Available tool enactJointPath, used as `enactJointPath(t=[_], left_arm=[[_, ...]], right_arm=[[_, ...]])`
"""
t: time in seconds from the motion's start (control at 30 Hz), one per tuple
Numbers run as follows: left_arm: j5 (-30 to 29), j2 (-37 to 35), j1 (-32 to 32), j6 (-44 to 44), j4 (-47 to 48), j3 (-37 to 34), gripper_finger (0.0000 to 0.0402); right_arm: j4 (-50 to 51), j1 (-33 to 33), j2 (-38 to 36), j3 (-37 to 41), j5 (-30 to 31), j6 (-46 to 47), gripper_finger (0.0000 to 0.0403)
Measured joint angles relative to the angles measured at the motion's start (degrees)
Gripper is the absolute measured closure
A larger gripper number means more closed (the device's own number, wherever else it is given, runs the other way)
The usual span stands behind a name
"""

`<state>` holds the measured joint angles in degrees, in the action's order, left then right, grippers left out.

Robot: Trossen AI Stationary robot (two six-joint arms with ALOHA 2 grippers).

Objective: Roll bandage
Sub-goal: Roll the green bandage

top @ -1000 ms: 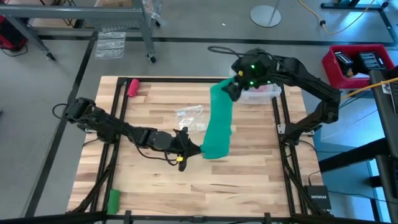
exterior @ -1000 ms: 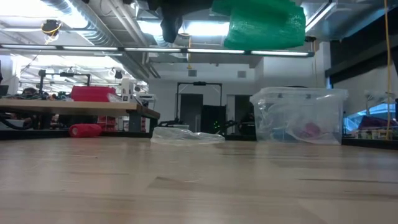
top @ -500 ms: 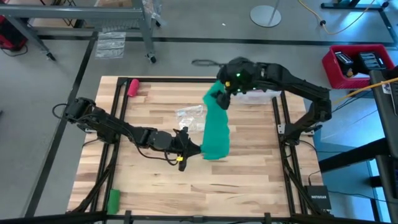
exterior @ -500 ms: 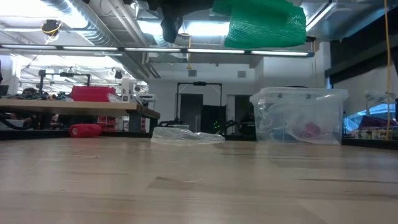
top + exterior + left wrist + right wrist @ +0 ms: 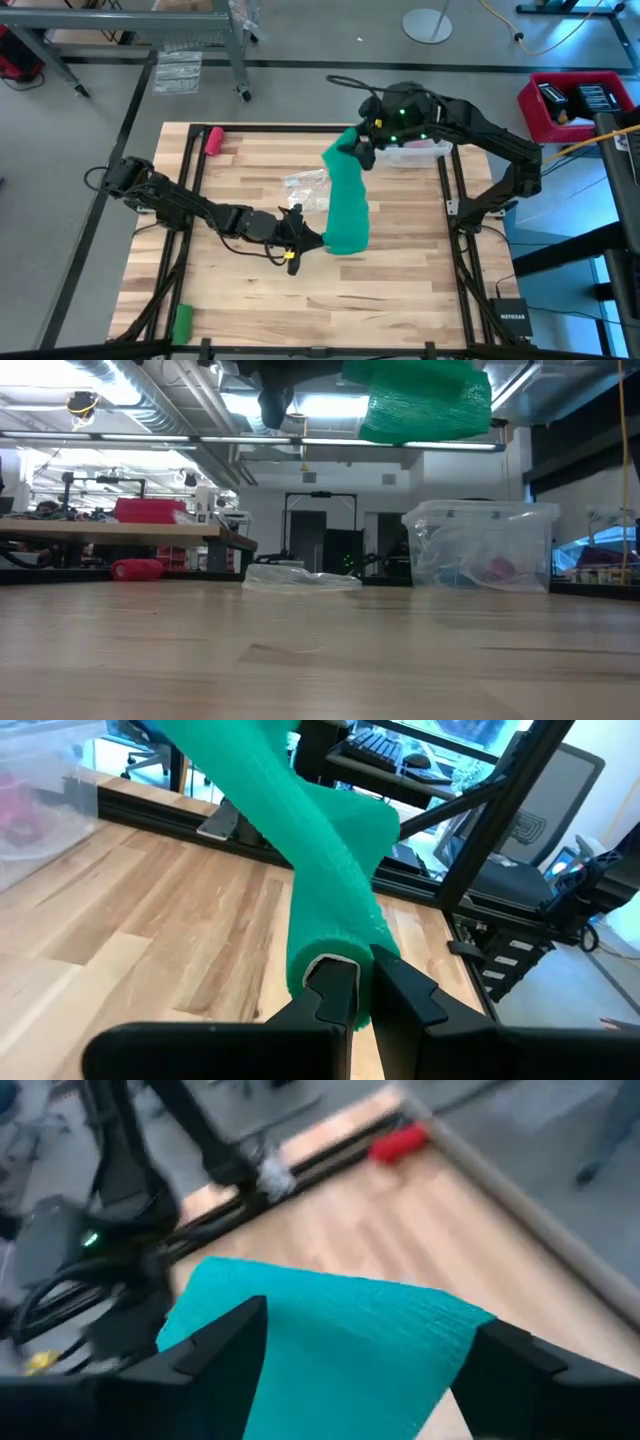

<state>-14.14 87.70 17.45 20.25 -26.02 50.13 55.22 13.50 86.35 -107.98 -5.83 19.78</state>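
The wooden desk has a clear box at its far edge. The green bandage hangs in the air over the middle of the desk, stretched between both arms. The right pincer holds its top end between wide fingers. The left pincer is closed tight on its bottom end.

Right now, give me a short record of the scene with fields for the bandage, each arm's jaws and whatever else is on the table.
bandage: teal bandage, lifted off the table, stretched between both arms
left gripper: jaws shut on the bandage's rolled end
right gripper: jaws wide across the flat strip end
table: red roll, small green roll, clear plastic bag, clear bin
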Motion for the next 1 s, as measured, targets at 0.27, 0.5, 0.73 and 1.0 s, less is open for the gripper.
enactJointPath(t=[0.27,0.5,0.73,1.0], left_arm=[[-0.2,0.0,0.1,-0.1,-0.1,0.0,0.0385],[-0.9,-2.9,1.1,-3.3,-0.4,0.0,0.0385],[-3.9,-11.4,1.5,-5.5,4.9,0.0,0.0385],[-12.7,-25.3,2.1,-7.1,19.2,0.0,0.0385]], right_arm=[[10.0,-0.3,0.0,0.0,18.8,3.2,0.0123],[19.3,0.0,0.0,0.0,13.0,4.5,0.0123],[16.5,0.0,-1.9,0.1,10.8,8.1,0.0123],[14.9,0.0,-4.6,0.1,11.3,7.1,0.0123]])
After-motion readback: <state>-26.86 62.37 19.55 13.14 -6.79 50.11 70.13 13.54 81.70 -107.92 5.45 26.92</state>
